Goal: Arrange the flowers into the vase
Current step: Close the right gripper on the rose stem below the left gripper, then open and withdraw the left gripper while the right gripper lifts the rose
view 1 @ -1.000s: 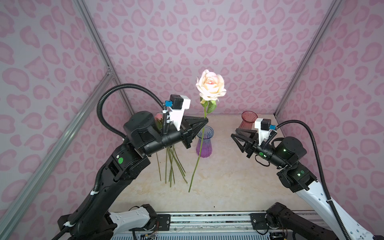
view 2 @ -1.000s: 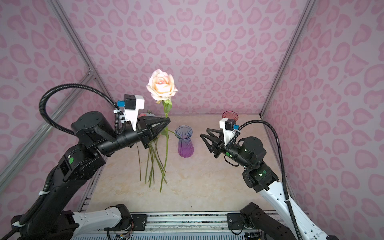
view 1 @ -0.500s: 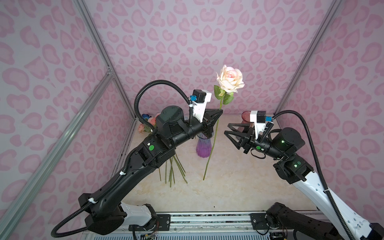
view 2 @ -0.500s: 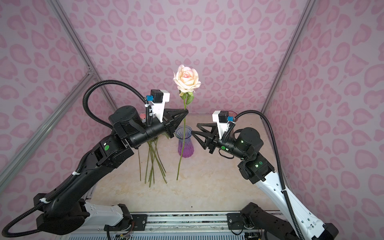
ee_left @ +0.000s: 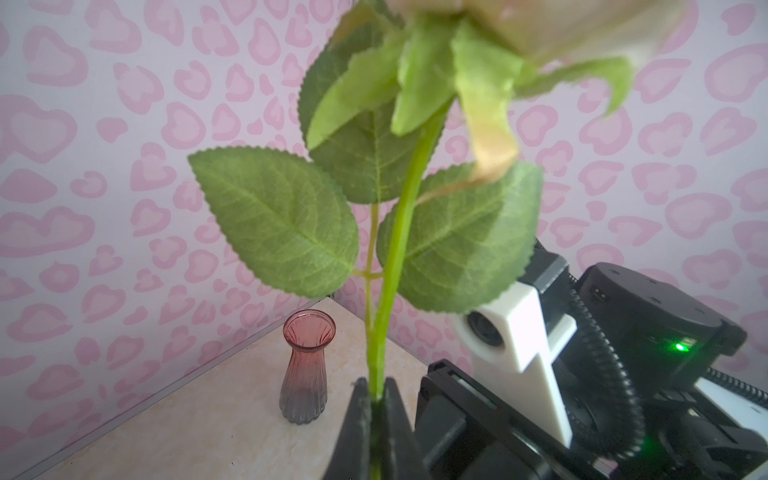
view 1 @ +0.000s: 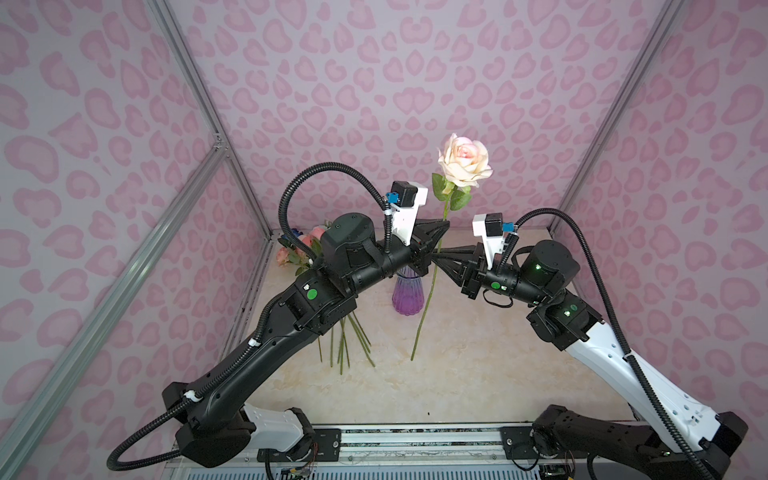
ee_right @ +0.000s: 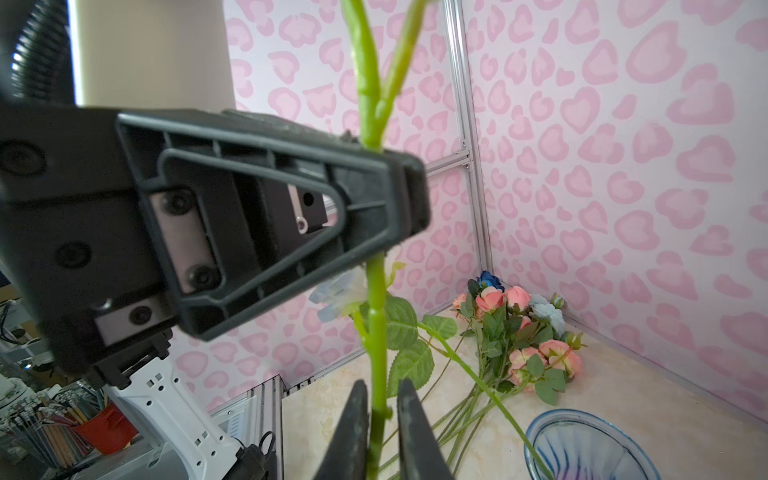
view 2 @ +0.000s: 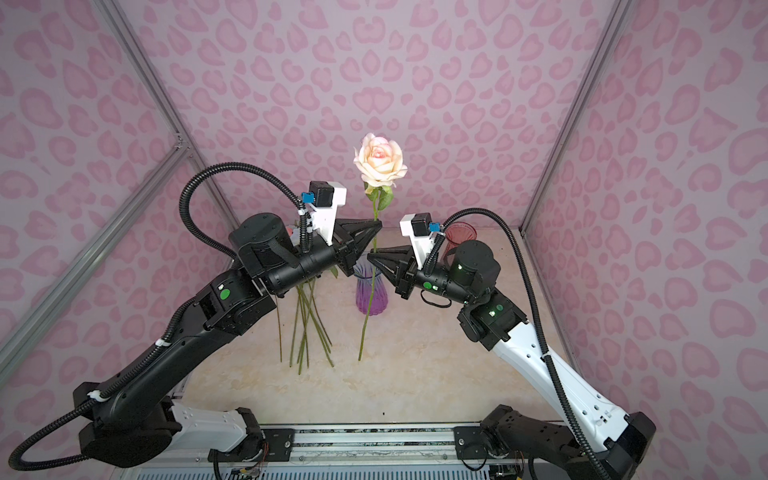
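Note:
A cream-pink rose (view 1: pixel 464 160) (view 2: pixel 380 160) stands upright in the air above the table's middle. My left gripper (view 1: pixel 445 226) (ee_left: pixel 377 384) is shut on its green stem just under the leaves. My right gripper (view 1: pixel 435 257) (ee_right: pixel 380 386) is closing on the same stem a little lower, facing the left one. The stem's lower end hangs in front of the purple vase (view 1: pixel 407 295) (ee_right: pixel 590 449), which stands on the table below both grippers. The other flowers (view 1: pixel 299 245) (ee_right: pixel 519 332) lie in a pile at the back left, stems (view 2: pixel 307 328) pointing forward.
A red vase (view 2: pixel 459 235) (ee_left: pixel 307 374) stands in the back right corner behind the right arm. Pink patterned walls close in the back and both sides, with metal posts (view 1: pixel 232 174) at the corners. The marble tabletop (view 1: pixel 457 374) lies in front of the purple vase.
My left arm carried the rose from the left to the middle, over the purple vase. My right gripper came in from the right and is closing on the stem below the left one.

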{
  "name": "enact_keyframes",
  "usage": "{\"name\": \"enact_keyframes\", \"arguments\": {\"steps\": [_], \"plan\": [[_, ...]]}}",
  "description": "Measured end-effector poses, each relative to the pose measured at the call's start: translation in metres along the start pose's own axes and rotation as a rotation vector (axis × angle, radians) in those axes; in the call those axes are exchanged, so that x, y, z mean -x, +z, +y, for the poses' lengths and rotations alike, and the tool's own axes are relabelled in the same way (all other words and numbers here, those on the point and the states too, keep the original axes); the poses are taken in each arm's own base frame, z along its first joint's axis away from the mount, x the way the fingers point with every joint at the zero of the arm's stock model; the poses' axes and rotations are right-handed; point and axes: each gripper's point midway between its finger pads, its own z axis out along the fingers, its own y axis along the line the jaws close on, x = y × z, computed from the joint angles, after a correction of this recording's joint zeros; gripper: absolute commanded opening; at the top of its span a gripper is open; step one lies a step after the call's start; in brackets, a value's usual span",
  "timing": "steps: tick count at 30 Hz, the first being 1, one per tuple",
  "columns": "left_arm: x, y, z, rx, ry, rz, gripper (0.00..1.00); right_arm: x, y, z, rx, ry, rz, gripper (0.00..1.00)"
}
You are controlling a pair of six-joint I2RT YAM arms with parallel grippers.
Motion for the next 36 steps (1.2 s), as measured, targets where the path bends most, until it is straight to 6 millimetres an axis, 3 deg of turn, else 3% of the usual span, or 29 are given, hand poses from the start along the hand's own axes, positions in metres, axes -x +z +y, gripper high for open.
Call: {"name": "enact_keyframes", "arguments": {"steps": [5, 6, 8, 10, 15, 19, 25, 36], "plan": [[-0.006, 0.002, 0.001, 0.003, 0.000, 0.013, 0.06, -0.006, 0.000, -0.004, -0.010, 0.009, 0.000, 0.00], [-0.007, 0.002, 0.001, 0.003, 0.000, 0.015, 0.15, -0.006, 0.000, -0.004, -0.010, 0.009, 0.000, 0.00], [-0.008, 0.001, 0.001, -0.003, -0.001, 0.016, 0.23, -0.007, 0.001, -0.005, -0.014, 0.009, 0.000, 0.00], [-0.010, -0.001, -0.002, -0.016, -0.007, 0.020, 0.40, -0.008, 0.002, -0.007, -0.021, 0.010, -0.002, 0.00], [-0.006, -0.013, -0.004, -0.018, -0.001, 0.006, 0.64, -0.006, 0.004, -0.013, -0.045, 0.007, -0.015, 0.00], [-0.002, -0.027, -0.002, -0.001, 0.020, -0.013, 1.00, -0.006, 0.005, -0.021, -0.086, 0.002, -0.023, 0.00], [0.003, -0.053, 0.006, 0.059, 0.048, -0.041, 0.98, 0.004, 0.001, -0.038, -0.171, -0.020, -0.052, 0.00], [0.046, -0.129, 0.003, 0.104, 0.073, -0.160, 0.97, 0.033, -0.003, -0.076, -0.315, -0.076, -0.087, 0.00]]}}
